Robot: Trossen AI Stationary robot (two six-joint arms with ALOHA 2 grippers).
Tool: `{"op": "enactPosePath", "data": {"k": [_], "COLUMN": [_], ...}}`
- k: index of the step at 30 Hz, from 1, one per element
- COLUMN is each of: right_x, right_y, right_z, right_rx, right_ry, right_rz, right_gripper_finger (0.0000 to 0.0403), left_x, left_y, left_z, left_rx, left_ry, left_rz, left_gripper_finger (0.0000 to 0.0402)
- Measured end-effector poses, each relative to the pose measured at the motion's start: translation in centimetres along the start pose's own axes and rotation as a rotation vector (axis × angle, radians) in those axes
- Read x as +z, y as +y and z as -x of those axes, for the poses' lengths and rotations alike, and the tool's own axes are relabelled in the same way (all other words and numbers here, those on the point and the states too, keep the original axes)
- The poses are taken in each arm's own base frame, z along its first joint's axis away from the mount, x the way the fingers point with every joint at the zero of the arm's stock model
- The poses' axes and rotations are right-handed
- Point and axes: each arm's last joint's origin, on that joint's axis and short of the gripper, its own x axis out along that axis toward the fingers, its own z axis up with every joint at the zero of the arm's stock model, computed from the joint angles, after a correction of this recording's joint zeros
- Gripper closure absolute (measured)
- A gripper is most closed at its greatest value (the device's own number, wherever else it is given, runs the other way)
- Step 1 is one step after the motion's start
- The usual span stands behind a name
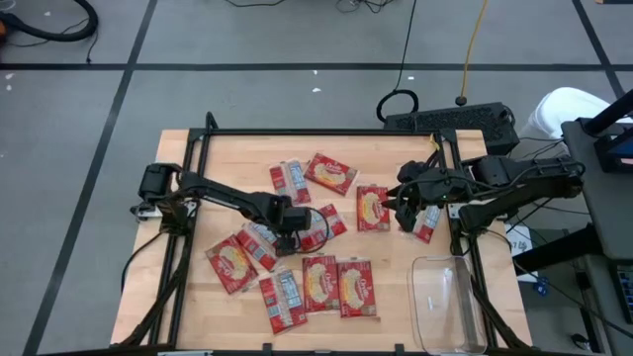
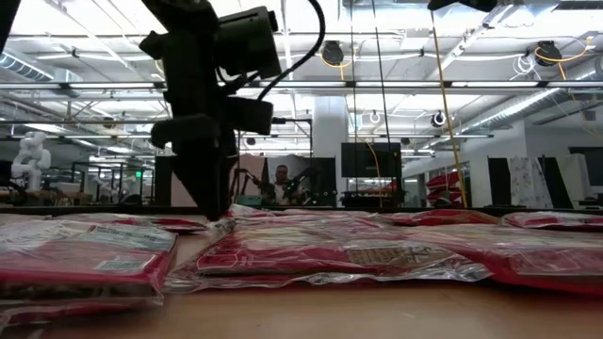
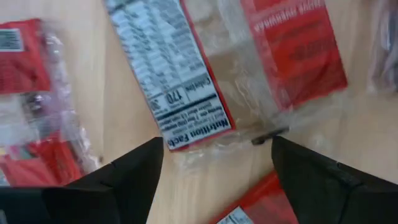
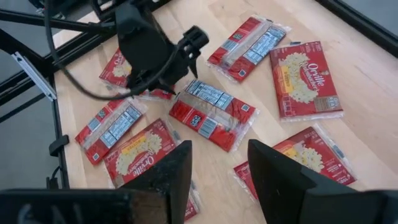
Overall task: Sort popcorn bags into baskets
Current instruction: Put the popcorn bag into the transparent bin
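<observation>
Several red popcorn bags lie flat and scattered over the wooden table, some with the popcorn picture up, some with the white-grey panels up. My left gripper is low over the middle of the table, pointing down and open. Its fingers stand on either side of the end of one bag, which lies panel side up. My right gripper hangs open, high over the right part of the table, with nothing between its fingers. The clear basket stands at the near right corner. My left gripper comes from above, pointing down, with its open fingers on either side of the bag's sealed end. I cannot tell whether they touch it. The bag lies flat on the table.
Black frame rails run along the table's far and side edges. A black power strip lies beyond the far right corner. A row of bags lies near the front edge. In the low view a person sits in the room behind.
</observation>
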Motion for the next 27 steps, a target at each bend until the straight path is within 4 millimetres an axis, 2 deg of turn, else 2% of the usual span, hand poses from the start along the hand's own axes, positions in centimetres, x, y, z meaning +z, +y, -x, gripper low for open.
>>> {"op": "enactPosePath", "data": {"k": [7,11,13,17,24,27], "right_x": [0.1,0.1,0.1,0.1,0.3,0.5], "right_y": [0.1,0.1,0.1,0.1,0.3,0.4], "right_z": [0.0,0.0,0.0,0.0,0.0,0.0], "right_rx": [0.006,0.006,0.006,0.009,0.027,0.039], "right_ry": [-0.005,-0.005,-0.005,-0.009,-0.031,-0.046], "right_rz": [-0.002,-0.014,-0.023,-0.03,-0.038,-0.043], "right_gripper_finger": [0.0252,0.0252,0.0252,0.0252,0.0252,0.0252], "left_x": [0.3,0.4,0.5,0.5,0.7,0.8], "left_y": [0.2,1.0,1.4,2.0,2.4,2.3], "left_z": [-0.8,-0.9,-1.0,-1.2,-1.3,-1.1], "left_rx": [0.008,-0.044,-0.068,-0.071,-0.066,-0.08], "left_ry": [-0.006,-0.012,-0.019,-0.05,-0.072,-0.09], "left_rz": [-0.057,-0.053,-0.059,-0.062,-0.118,-0.103], "left_gripper_finger": [0.013,0.0133,0.0148,0.021,0.0379,0.0392]}}
